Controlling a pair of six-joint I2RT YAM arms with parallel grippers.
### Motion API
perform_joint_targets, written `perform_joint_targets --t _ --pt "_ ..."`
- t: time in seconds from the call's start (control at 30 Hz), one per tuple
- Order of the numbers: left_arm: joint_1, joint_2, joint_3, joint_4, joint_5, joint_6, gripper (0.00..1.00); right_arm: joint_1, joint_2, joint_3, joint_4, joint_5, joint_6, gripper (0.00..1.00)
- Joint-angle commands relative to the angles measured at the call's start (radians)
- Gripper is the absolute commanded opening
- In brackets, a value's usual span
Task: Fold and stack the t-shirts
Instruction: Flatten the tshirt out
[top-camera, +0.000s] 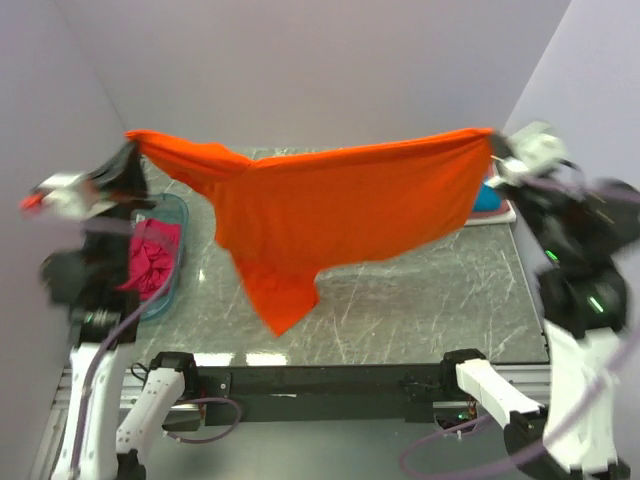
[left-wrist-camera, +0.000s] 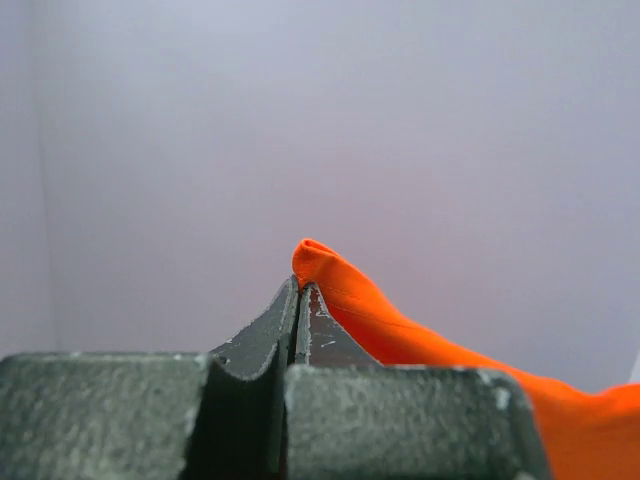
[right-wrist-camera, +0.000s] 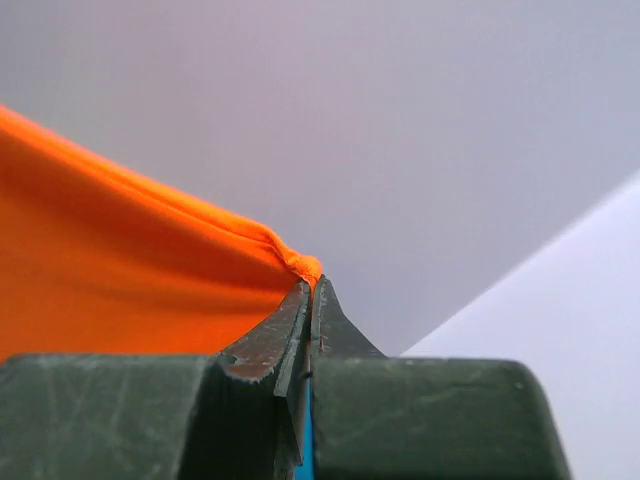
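Observation:
A bright orange t-shirt (top-camera: 330, 210) hangs stretched in the air above the table, held at both ends. My left gripper (top-camera: 130, 150) is shut on its left corner, which pokes out past the tips in the left wrist view (left-wrist-camera: 325, 275). My right gripper (top-camera: 492, 150) is shut on its right corner, seen bunched at the tips in the right wrist view (right-wrist-camera: 295, 262). The shirt's lower part droops to a point near the table's front. A magenta t-shirt (top-camera: 155, 250) lies crumpled in the tub. A teal blue t-shirt (top-camera: 490, 198) lies at the back right, mostly hidden.
A translucent blue plastic tub (top-camera: 172, 268) stands at the table's left edge under my left arm. The dark marbled table (top-camera: 420, 300) spreads below the shirt. Lilac walls close in on the back and both sides.

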Motion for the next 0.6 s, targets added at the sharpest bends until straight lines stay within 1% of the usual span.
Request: perform_joint_targets --t 0.0,0.03,0.07,0.1,0.13,0.17,0.23,0.27,0.37,0.43,0.5,0.53,0.57 --pt "0.0 -0.079 0.123 -0.018 -0.018 -0.06 0.01 -0.003 -0.044 0.208 -0.148 0.088 -0.023 0.0" --pt "0.0 -0.09 0.155 -0.028 -0.018 -0.065 0.01 0.0 -0.043 0.263 -0.192 0.097 -0.023 0.0" --pt "0.0 -0.098 0.222 -0.036 -0.018 -0.069 0.01 0.0 -0.035 0.323 -0.217 0.111 -0.02 0.0" --pt "0.0 -0.103 0.258 -0.053 -0.018 -0.072 0.0 0.0 -0.015 0.442 -0.241 0.133 -0.02 0.0" --pt "0.002 -0.103 0.292 -0.061 -0.018 -0.072 0.01 -0.001 -0.003 0.499 -0.285 0.145 -0.026 0.0" --pt "0.002 -0.1 0.357 -0.064 -0.018 -0.069 0.01 -0.002 0.006 0.594 -0.301 0.157 -0.031 0.0" --pt "0.009 -0.08 0.419 -0.084 -0.018 -0.063 0.01 -0.002 0.014 0.644 -0.3 0.196 -0.043 0.0" --pt "0.014 -0.072 0.476 -0.094 -0.012 -0.062 0.01 0.0 0.008 0.645 -0.288 0.206 -0.055 0.0" --pt "0.02 -0.035 0.513 -0.098 0.025 -0.068 0.01 0.0 -0.022 0.593 -0.229 0.239 -0.075 0.0" --pt "0.019 -0.015 0.493 -0.085 0.05 -0.079 0.01 -0.002 -0.029 0.56 -0.211 0.251 -0.084 0.0" --pt "0.019 0.004 0.429 -0.079 0.086 -0.102 0.01 0.0 -0.056 0.443 -0.186 0.254 -0.092 0.0" --pt "0.02 0.009 0.356 -0.062 0.1 -0.112 0.01 -0.001 -0.075 0.379 -0.127 0.249 -0.098 0.0" --pt "0.02 0.015 0.309 -0.044 0.122 -0.134 0.01 0.0 -0.093 0.23 -0.091 0.245 -0.101 0.0"
